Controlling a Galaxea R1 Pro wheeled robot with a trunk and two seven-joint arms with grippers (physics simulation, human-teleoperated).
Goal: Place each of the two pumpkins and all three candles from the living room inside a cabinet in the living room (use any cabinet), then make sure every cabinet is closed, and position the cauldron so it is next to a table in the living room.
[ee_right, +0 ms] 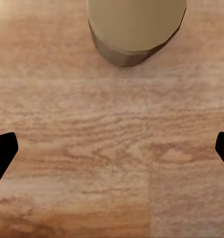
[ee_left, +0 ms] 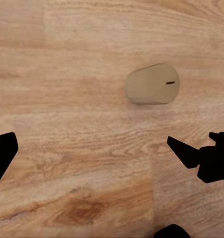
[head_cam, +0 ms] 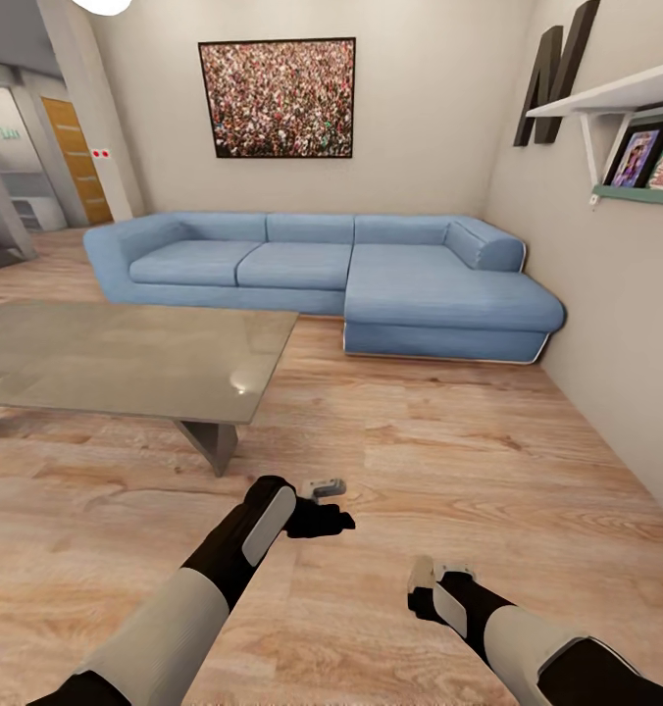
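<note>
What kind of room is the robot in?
It looks like a living room. There's a big blue corner sofa against the wall, a low coffee table with a shiny grey top in front of it, and a large picture hanging above the sofa. The floor is light wood.

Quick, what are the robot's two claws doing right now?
Left gripper: open, holding nothing, above bare floor.
Right gripper: open, holding nothing.
</note>
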